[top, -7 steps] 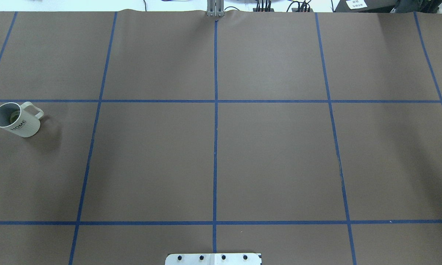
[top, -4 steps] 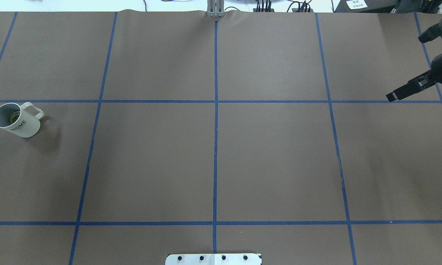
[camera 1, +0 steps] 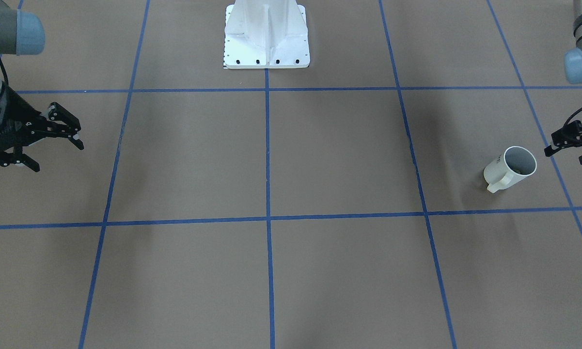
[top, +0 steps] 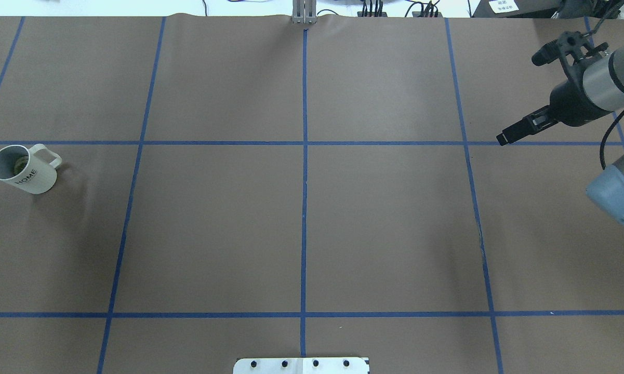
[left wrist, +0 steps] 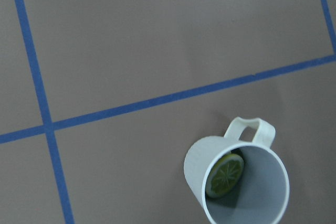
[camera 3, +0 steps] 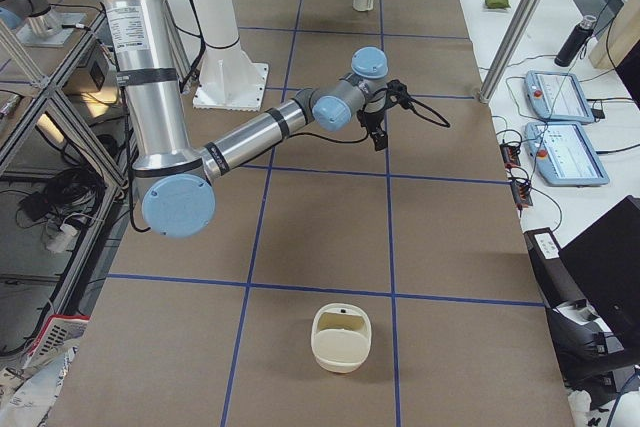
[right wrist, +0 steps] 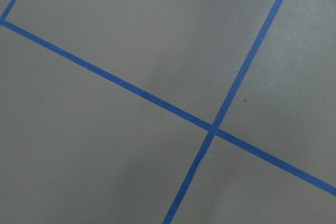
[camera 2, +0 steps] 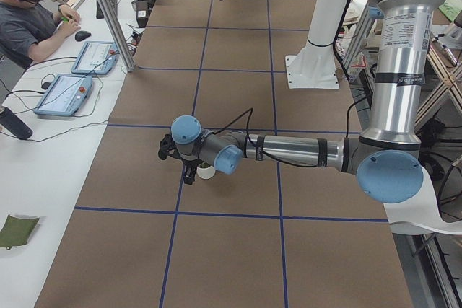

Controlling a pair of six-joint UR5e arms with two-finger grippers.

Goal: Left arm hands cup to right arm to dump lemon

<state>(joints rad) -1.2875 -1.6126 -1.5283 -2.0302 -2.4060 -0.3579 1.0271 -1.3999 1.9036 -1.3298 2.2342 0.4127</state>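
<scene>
One cup (top: 23, 169) is on the tabletop (top: 384, 234), and you will find it standing upright near the end on the robot's left, just on the robot's side of a blue tape line (top: 218, 142). Its handle points away from the robot and towards the middle of the tabletop. The letters "HOME" can be read on its side in the overhead view.

One lemon (left wrist: 224, 174) is recorded. It is a single slice lying inside the cup, leaning on the inner wall on the handle side.

Two hands are in view. The left hand (camera 1: 564, 156) hangs just beside the cup, on the side towards the tabletop's end. It is released, with its fingers spread, nothing between them and no contact with the cup. Its wrist camera looks down into the cup's mouth, which sits low and to the right in that view.

The right hand (top: 519, 98) is well apart from the cup, over the opposite end of the tabletop. It too is released, fingers wide and empty. Its wrist camera shows only bare brown surface and two crossings of tape lines.

One white pedestal base (camera 1: 266, 36) is bolted at the robot's edge. One cream-coloured container (camera 3: 341, 339) rests near the end on the robot's right. One person (camera 2: 29, 12) sits at the side bench.
</scene>
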